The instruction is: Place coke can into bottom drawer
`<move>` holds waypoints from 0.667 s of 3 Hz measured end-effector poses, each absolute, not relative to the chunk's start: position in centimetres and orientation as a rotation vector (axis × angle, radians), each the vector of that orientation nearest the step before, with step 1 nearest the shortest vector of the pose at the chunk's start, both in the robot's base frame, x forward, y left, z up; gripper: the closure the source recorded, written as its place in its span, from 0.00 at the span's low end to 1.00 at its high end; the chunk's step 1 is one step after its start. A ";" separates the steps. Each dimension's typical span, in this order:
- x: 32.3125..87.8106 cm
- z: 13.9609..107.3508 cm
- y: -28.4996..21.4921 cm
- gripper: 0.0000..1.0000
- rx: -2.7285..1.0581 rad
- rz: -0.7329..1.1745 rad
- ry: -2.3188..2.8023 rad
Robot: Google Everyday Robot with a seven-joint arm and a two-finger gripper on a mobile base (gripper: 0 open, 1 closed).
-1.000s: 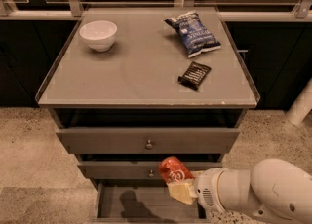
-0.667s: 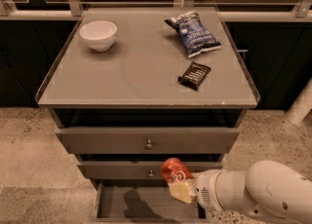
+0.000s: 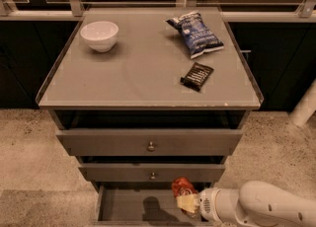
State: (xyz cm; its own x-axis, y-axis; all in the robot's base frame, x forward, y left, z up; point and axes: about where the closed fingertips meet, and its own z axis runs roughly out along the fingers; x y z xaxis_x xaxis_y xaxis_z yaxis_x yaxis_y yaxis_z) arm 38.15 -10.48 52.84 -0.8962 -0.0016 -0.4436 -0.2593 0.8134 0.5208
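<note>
The coke can [image 3: 181, 188], red with white markings, is held in my gripper [image 3: 186, 202] just above the right part of the open bottom drawer [image 3: 123, 206]. The gripper's pale fingers [image 3: 188, 204] are shut around the can's lower side, and the white arm [image 3: 261, 208] reaches in from the lower right. The drawer is pulled out below the two knobbed drawers, a shallow grey tray with the can's shadow on its floor.
On the cabinet top [image 3: 143, 73] stand a white bowl [image 3: 99, 35] at the back left, a blue chip bag [image 3: 196, 33] at the back right and a dark snack bar [image 3: 197, 76]. The top drawer [image 3: 150, 143] and middle drawer [image 3: 152, 173] stick out slightly. A white post [image 3: 305, 105] stands at the right.
The gripper with the can has sunk well lower toward the bottom drawer; the arm has barely shifted otherwise.
</note>
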 end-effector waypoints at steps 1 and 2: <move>38.6 46.7 -10.7 1.00 -0.077 0.930 2.615; 37.1 43.7 -9.5 1.00 -0.032 1.008 2.648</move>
State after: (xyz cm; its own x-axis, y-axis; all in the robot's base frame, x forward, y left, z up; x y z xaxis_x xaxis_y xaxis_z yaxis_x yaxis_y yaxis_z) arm 37.13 -9.50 43.75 -0.9529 0.0870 -0.2907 -0.1284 0.7525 0.6459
